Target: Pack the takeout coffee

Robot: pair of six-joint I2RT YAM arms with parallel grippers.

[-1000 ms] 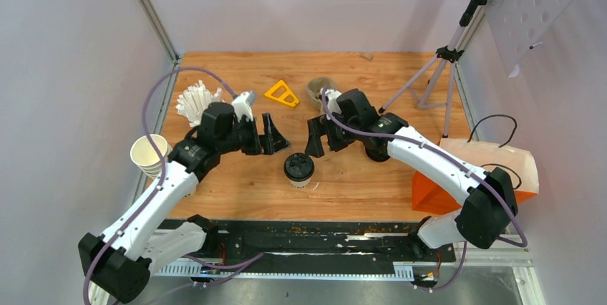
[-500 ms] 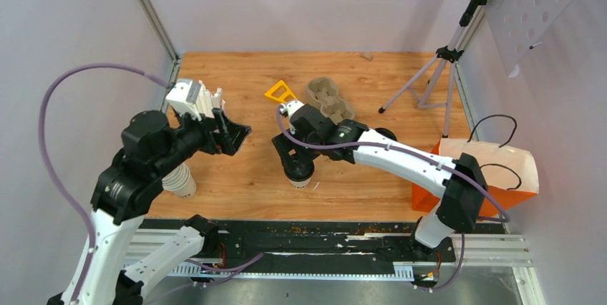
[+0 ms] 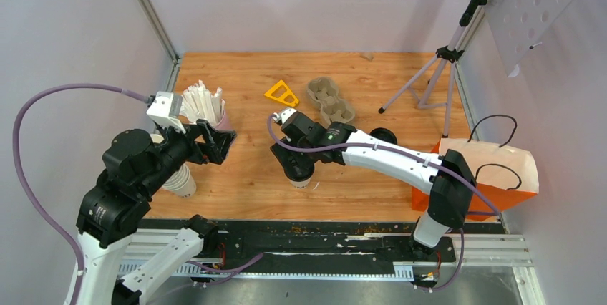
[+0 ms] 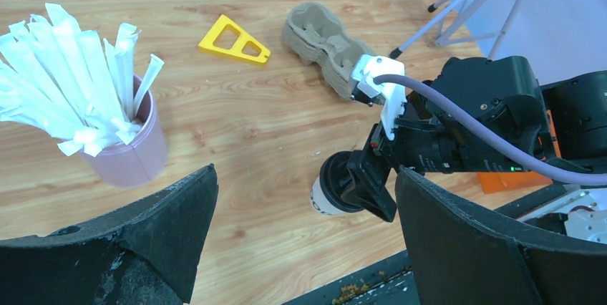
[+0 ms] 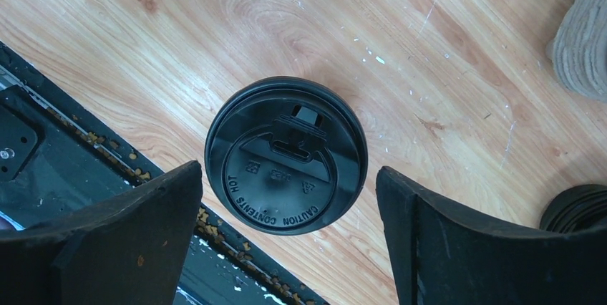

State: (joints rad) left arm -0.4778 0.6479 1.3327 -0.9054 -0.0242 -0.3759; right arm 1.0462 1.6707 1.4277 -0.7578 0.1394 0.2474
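Note:
One takeout coffee cup (image 3: 300,174), white with a black lid, stands on the wooden table near the front edge. In the right wrist view its lid (image 5: 286,155) lies between my right gripper's two fingers. My right gripper (image 3: 295,162) (image 5: 288,176) is open, hovering straight over the cup with a finger on each side, not touching it. My left gripper (image 3: 215,144) (image 4: 308,226) is open and empty, raised to the left of the cup (image 4: 326,192). No other lidded cups are in view.
A pulp cup carrier (image 3: 331,100) (image 4: 322,33) and a yellow triangle (image 3: 282,93) lie behind. A pink cup of wrapped straws (image 3: 208,108) (image 4: 122,147) and stacked lidless cups (image 3: 178,180) stand at the left. Black lids (image 3: 384,135), an orange-and-white bag (image 3: 487,169) and a tripod (image 3: 436,69) are at the right.
My right gripper has swung left and forward from near the carrier to over the lidded cup. My left arm has risen and drawn back to the left, away from the cup.

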